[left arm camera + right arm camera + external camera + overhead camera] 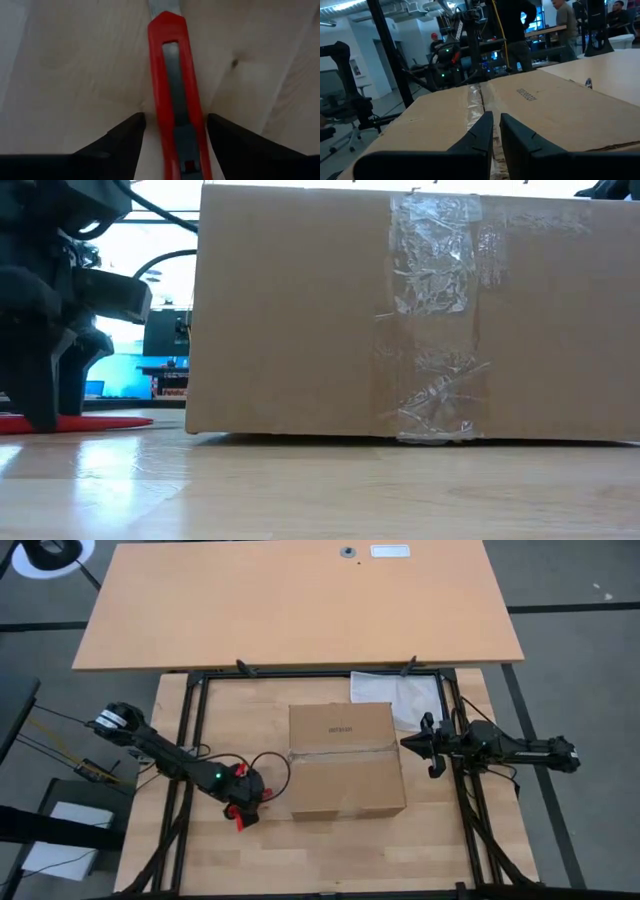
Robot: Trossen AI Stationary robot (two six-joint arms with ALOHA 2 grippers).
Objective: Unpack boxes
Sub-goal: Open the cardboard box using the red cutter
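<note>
The left gripper (pixel 241 819), at seven o'clock, stands open astride the red box cutter (pixel 175 95). Mid-table sits the brown carton (pixel 345 760), flaps taped shut. At three o'clock, the right gripper (pixel 434 745) hovers nearly closed, empty.

Carton (pixel 346 760): matt brown cardboard, seams sealed with glossy, wrinkled clear tape (pixel 433 255). Table (pixel 320 850): pale wood, smooth, slightly shiny. Box cutter (pixel 176 95): glossy red plastic, grey metal blade. Left gripper (pixel 175 137) fingers: matt black.
</note>
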